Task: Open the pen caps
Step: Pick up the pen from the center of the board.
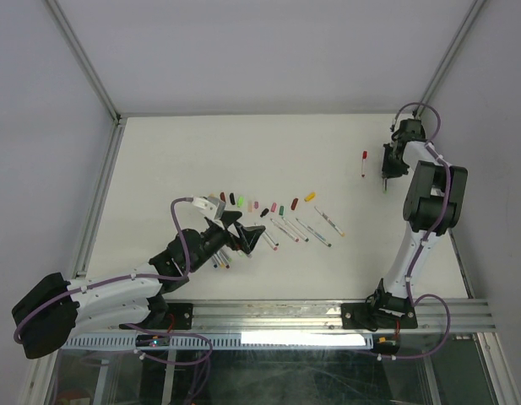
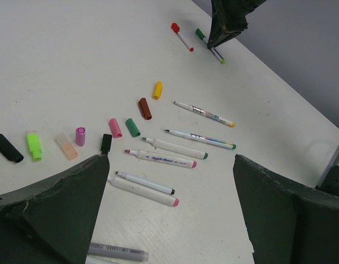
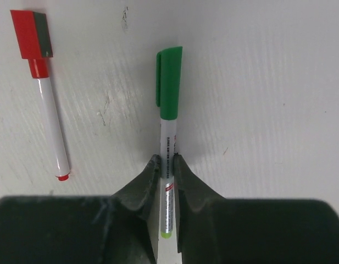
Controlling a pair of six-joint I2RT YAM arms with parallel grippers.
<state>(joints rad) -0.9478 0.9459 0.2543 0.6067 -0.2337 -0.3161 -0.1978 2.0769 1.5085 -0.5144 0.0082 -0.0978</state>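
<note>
**Right wrist view.** Your right claw (image 3: 166, 165) is almost closed. Its two fingers pinch the white barrel of the green-capped pen (image 3: 168, 140), which lies flat on the table (image 3: 268, 82). The green cap (image 3: 170, 82) is on the pen, ahead of the fingertips and clear of them. To the claw's left, well apart and roughly parallel, lies the red-capped pen (image 3: 51, 132), and its red cap (image 3: 29, 36) is also on.

**Left wrist view.** Your left claw (image 2: 170, 159) stands fully spread and holds nothing. The uncapped pens (image 2: 174, 148) lie on the table between its fingers and just ahead of them. The loose caps (image 2: 133, 127) are black, bright green, peach, pink, black, pink, green, brown and yellow. They run in a row from ahead of the left finger (image 2: 54, 203) up and away past the pens. Far ahead you can see the right claw (image 2: 227, 22) over its pen.

**Top view.** The left claw (image 1: 243, 232) hovers at the near end of the pen cluster. The right claw (image 1: 385, 175) is far off to its right, with the red-capped pen (image 1: 364, 163) just beside it
</note>
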